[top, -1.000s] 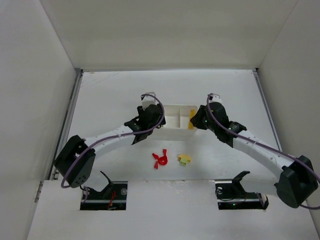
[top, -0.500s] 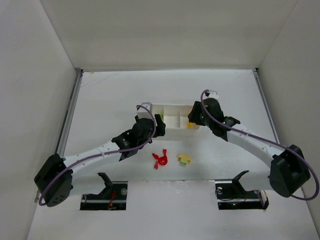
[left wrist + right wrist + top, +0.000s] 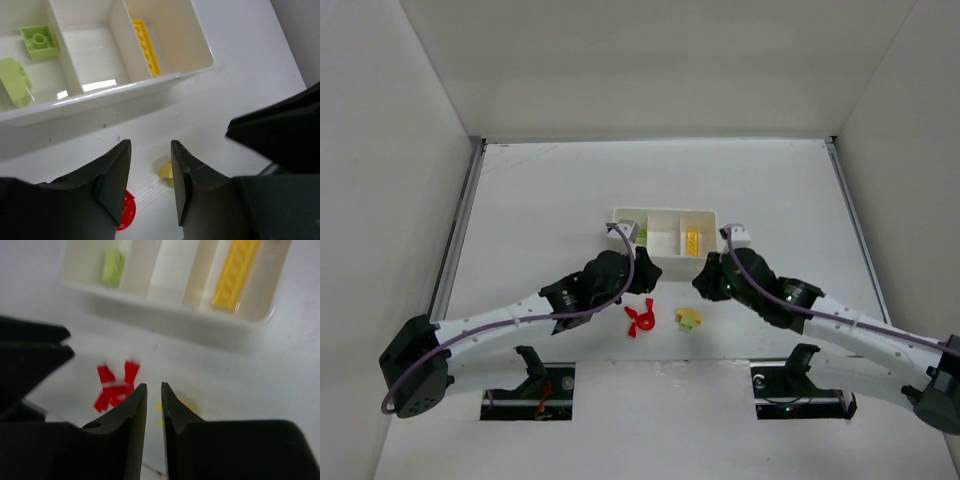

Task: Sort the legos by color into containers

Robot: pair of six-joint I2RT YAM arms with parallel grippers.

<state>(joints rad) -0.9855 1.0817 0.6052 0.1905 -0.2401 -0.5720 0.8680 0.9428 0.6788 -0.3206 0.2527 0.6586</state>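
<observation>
We see both arms withdrawn from the tray [image 3: 663, 267] toward its near side. The left gripper [image 3: 150, 185] and right gripper [image 3: 150, 412] are empty, slightly parted. A yellow brick [image 3: 692, 241] now lies in the right compartment; red pieces [image 3: 641, 319] remain on the table.

White tray [image 3: 150, 87]: glossy smooth plastic, thin walls, light glare on its floor. Yellow long brick [image 3: 146, 47], light green bricks [image 3: 39, 41], red piece [image 3: 640, 320]: smooth plastic, slight sheen. Table [image 3: 540, 190]: matt white, faint specks. Left gripper [image 3: 150, 185] and right gripper [image 3: 150, 425] fingers: matt black plastic. Arm cables [image 3: 500, 318]: smooth purple sheath.
</observation>
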